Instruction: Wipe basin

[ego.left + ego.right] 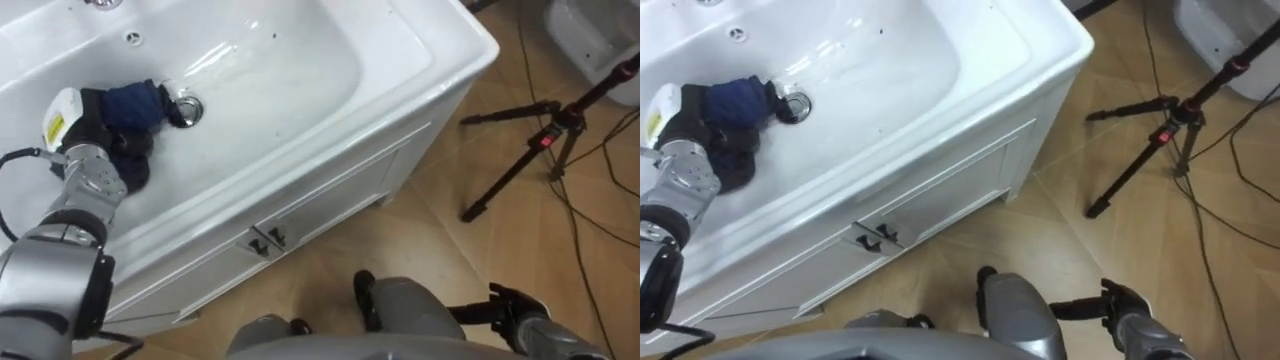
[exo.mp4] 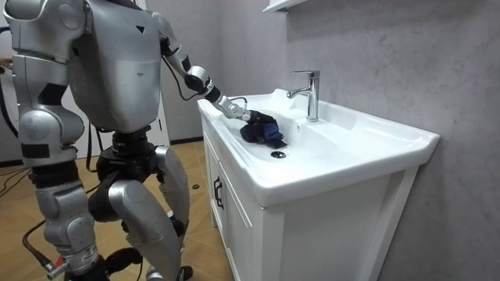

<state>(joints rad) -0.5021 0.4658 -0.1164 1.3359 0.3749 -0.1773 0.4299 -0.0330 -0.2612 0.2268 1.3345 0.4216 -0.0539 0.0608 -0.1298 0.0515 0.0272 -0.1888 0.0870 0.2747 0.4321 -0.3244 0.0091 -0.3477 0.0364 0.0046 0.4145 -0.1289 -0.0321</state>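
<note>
Evidently the left hand [image 1: 120, 155] reaches down into the basin [image 1: 300, 70], its fingers clamped on a bunched dark blue cloth [image 1: 135, 103]. The cloth is pressed to the bowl's floor just left of the drain [image 1: 189, 108]. Bunching likely gives a firm pad for rubbing. Most of the bowl lies to the right, open to a sweep. The tap [image 2: 310, 94] rises at the far rim, apart from the cloth, though wider strokes might meet it. The right hand [image 1: 515, 308] hangs low by the robot's side; its fingers are apart. A tripod [image 1: 545, 140] stands on the floor to the right, clear of the work.
</note>
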